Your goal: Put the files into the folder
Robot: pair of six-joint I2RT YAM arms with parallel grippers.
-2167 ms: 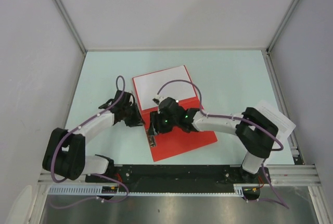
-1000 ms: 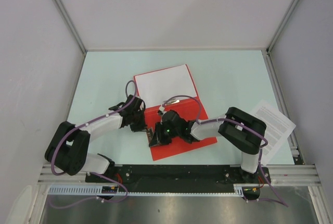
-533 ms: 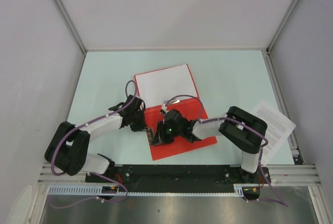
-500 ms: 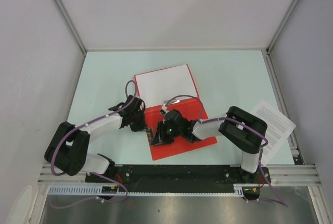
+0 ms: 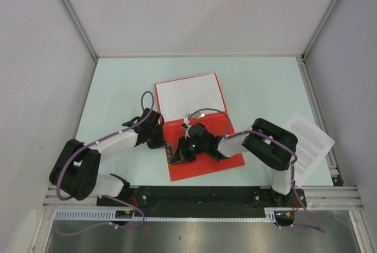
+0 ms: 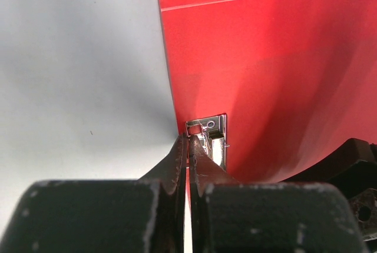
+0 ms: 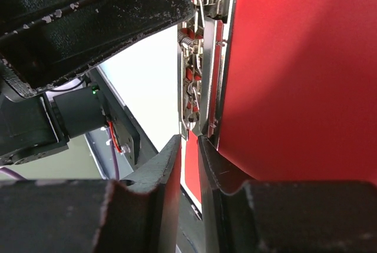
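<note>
Noted pale mint-green worktop [image 5: 265, 88], matte, evenly lit from above with soft shadows only. Enclosed on three sides by plain light-grey panels: back wall [image 5: 200, 6], left wall [image 5: 35, 88], right wall [image 5: 353, 76]. Joined at rear corners by slim metal posts [image 5: 70, 15]. Bounded at near edge by aluminium rail [image 5: 330, 194], with brushed steel sheet [image 5: 194, 238] below.

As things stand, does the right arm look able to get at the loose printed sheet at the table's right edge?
Probably yes, but not at once: the right pincer is still closing on the folder by its metal clip. Nothing lies on the sheet, though it sits right by that arm's elbow.
</note>
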